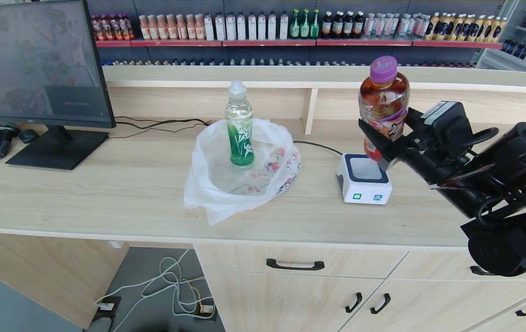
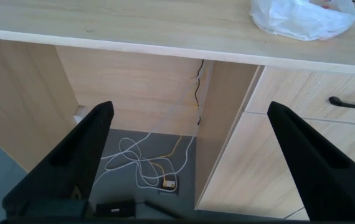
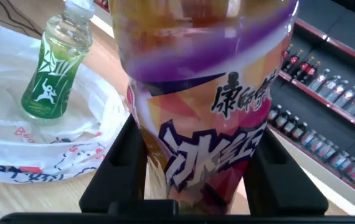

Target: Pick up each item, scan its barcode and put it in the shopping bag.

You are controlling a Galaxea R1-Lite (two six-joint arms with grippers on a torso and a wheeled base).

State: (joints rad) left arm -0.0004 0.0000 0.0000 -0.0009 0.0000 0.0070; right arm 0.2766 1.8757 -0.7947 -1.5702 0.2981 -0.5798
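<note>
My right gripper (image 1: 379, 144) is shut on an amber tea bottle (image 1: 383, 106) with a purple cap, holding it upright just above the white barcode scanner (image 1: 363, 179). Up close, the same tea bottle (image 3: 205, 118) sits between the dark fingers (image 3: 118, 168). A green-labelled bottle (image 1: 239, 125) with a clear cap stands upright in the white shopping bag (image 1: 226, 184) at the counter's middle; the green-labelled bottle (image 3: 54, 68) and the shopping bag (image 3: 15, 149) also lie beyond the tea bottle. My left gripper (image 2: 190, 162) hangs open below the counter edge, with nothing between its fingers.
A monitor (image 1: 37, 64) on a black stand occupies the counter's left, with a handheld scanner (image 1: 0, 138) beside it. Cables run along the back of the counter. A raised ledge (image 1: 290, 74) borders the far side. Drawers (image 1: 295, 265) and loose cords (image 2: 143, 165) lie below.
</note>
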